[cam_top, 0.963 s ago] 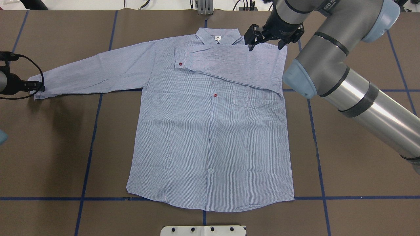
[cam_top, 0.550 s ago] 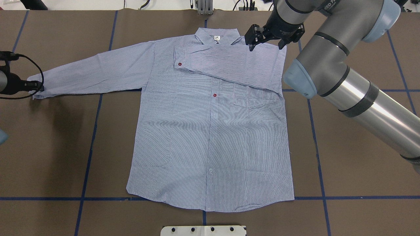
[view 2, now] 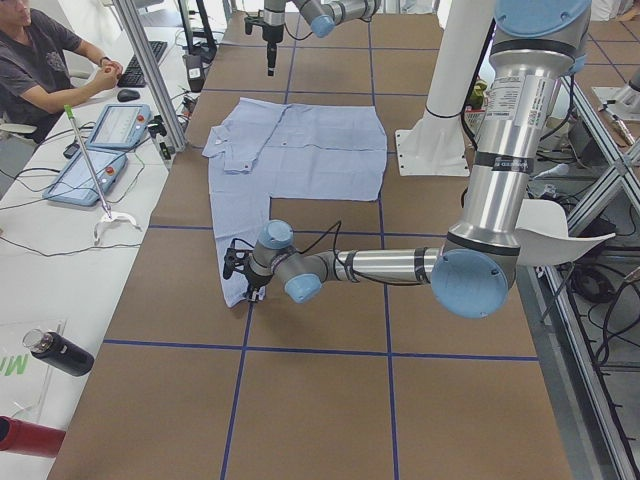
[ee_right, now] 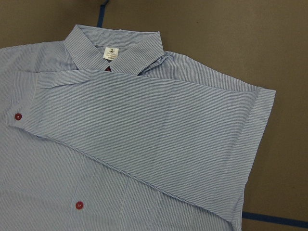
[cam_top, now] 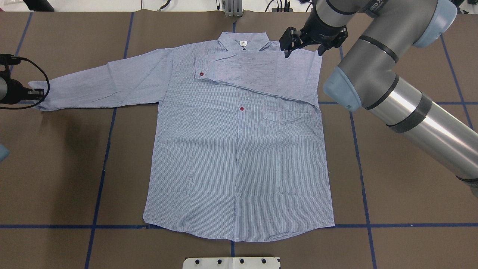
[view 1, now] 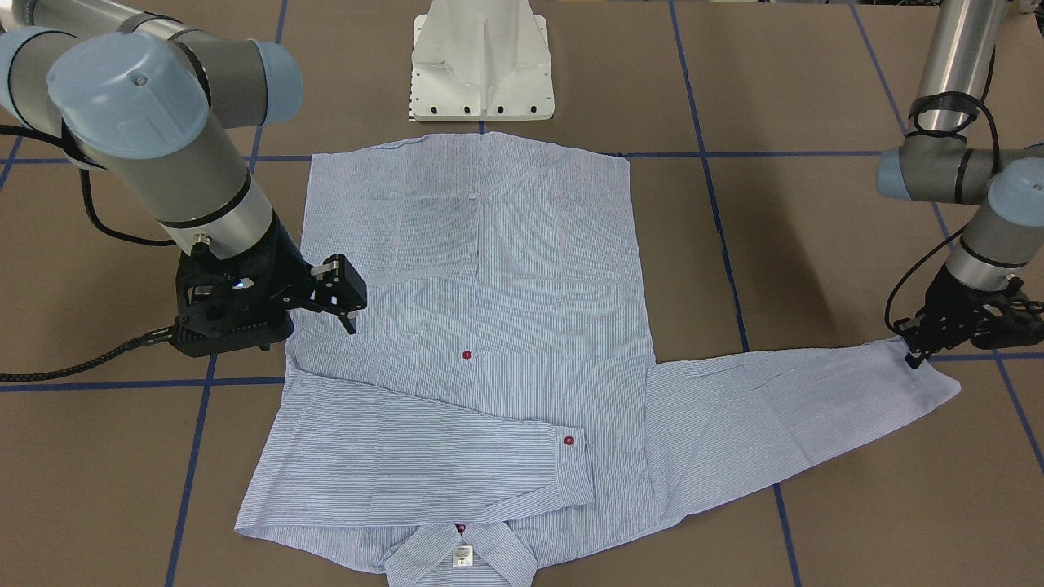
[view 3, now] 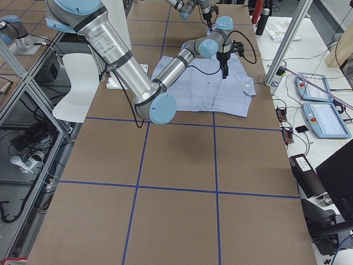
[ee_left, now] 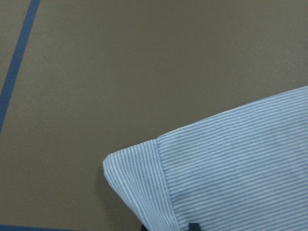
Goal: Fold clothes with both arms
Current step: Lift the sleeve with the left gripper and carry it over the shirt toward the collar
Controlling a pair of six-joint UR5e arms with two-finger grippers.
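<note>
The striped shirt (cam_top: 239, 157) lies flat, front up, on the brown table, collar (cam_top: 242, 39) on the far side. One sleeve (cam_top: 261, 73) is folded across the chest, its red-buttoned cuff (ee_right: 19, 118) left of the collar. The other sleeve (cam_top: 104, 84) stretches out to the left. My left gripper (cam_top: 39, 93) is shut on that sleeve's cuff (ee_left: 144, 187) at table level, also seen in the front-facing view (view 1: 913, 355). My right gripper (cam_top: 302, 49) hangs open above the shoulder beside the collar, holding nothing; the front-facing view shows the same gripper (view 1: 347, 306) clear of the cloth.
The white pedestal base (view 1: 481, 65) stands at the robot's edge, just behind the shirt hem. Blue tape lines (cam_top: 101, 179) grid the table. A person (view 2: 40, 60) sits at a side desk with control tablets (view 2: 85, 175) past the far edge.
The left gripper has pulled the cuff left and away from the robot, and the whole shirt slid slightly that way. The right gripper has not moved, still open.
</note>
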